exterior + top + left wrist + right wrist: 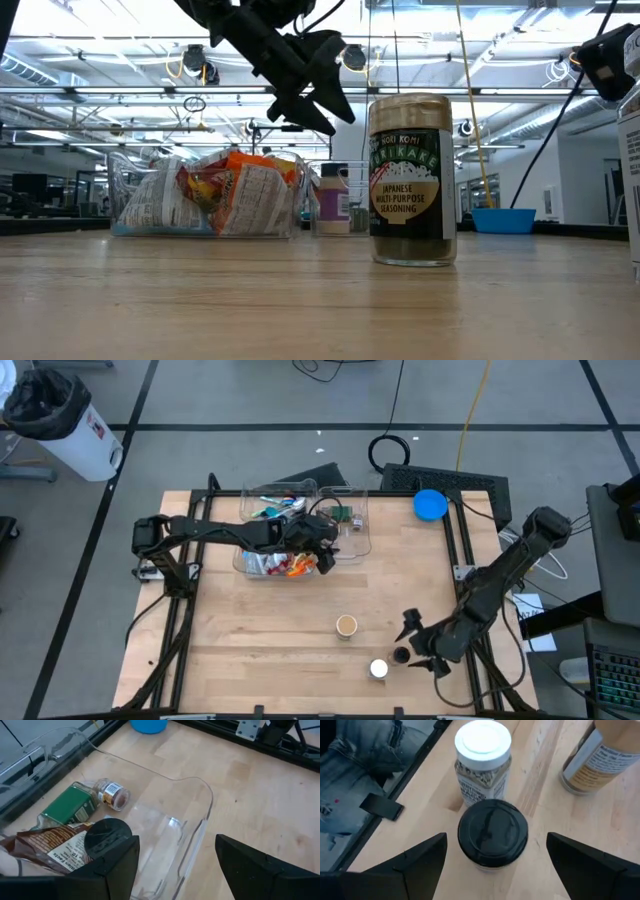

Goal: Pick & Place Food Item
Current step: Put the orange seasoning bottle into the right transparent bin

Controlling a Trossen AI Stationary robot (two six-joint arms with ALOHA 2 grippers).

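Black-lidded jar (492, 834) sits directly under the right gripper (495, 855), centred in the gap between its two dark fingers, which stand spread wide on either side with nothing held. Jar is upright, so its long axis runs vertical and the gripper looks down on the round, smooth, glossy lid; judged from this, a straight descent with no sideways correction would bracket the jar. Just beside it, on the side away from the gripper, stands a white-lidded jar (482, 757), clear glass with a printed label and grainy contents; close enough that a finger could brush it on the way down. Third jar with a tan lid (346, 625) stands apart toward the table centre; low view shows it as a seasoning jar with a dark green label. Table (250, 640) is pale wood planking, matte. Right arm is clearly the nearer one to all three jars. Left gripper (322, 550) hangs over the clear plastic bin (358, 520) at the far side of the table, fingers wide apart and empty; its wrist view shows the bin's rounded transparent wall, a green-labelled bottle (82, 802) lying on its side, and a crinkled brown packet (47, 850). Blue bowl (430, 505) rests at the far right edge. Placement target cannot be told from these views.
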